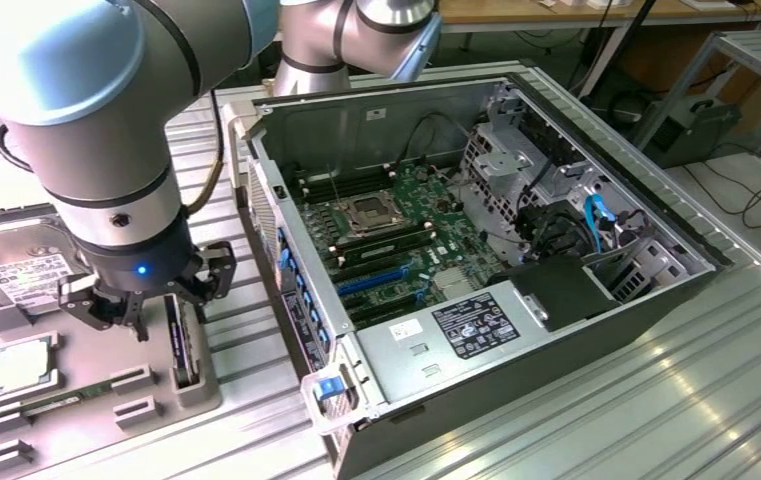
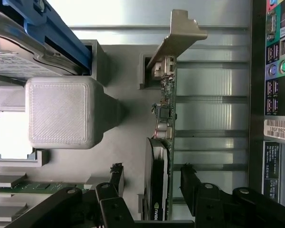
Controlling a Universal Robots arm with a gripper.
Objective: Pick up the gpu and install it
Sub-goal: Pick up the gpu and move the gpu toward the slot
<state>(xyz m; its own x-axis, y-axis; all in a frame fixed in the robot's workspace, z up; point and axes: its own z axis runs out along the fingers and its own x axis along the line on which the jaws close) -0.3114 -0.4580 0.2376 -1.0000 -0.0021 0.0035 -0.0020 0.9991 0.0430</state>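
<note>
Gpu (image 2: 157, 190) (image 1: 181, 345): stands on edge in a slot along the tray (image 2: 128, 142) edge nearest the case (image 1: 527, 395). It sits between the claw's fingers, with its bracket (image 2: 178, 38) at the far end.
Claw (image 2: 151, 175) (image 1: 160, 305): spread, one finger on each side of the gpu with a gap at both; grips nothing.
Tray: grey, on the bench (image 1: 647, 400); also carries a drive (image 1: 13, 265), cpu (image 1: 20, 362) and memory stick (image 1: 67, 400).
Case: open, just beside the tray, on the exterior view's right.
</note>
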